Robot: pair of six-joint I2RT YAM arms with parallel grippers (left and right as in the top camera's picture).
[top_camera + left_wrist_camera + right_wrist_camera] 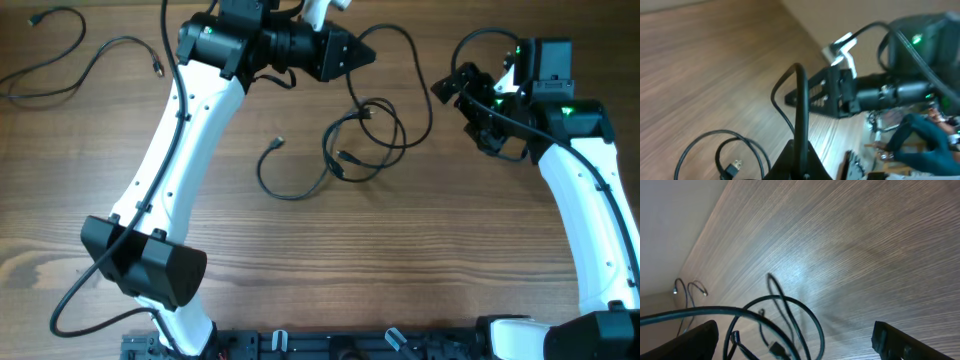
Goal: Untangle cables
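Cables (342,158) lie tangled mid-frame. Left gripper (364,52) at top centre pinches one strand; right gripper (466,110), upper right, gapes wide, holding nothing

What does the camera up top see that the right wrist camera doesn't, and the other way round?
Only overhead: both white arms from end to end, and the left gripper shut on a strand of the tangled cables.

Only right wrist: the edge of the wooden table with a pale area beyond it, and a close, low look out from between the open right gripper fingers.

Both: the wood tabletop, the tangled black loops, and the two separate cables lying far off to the left.
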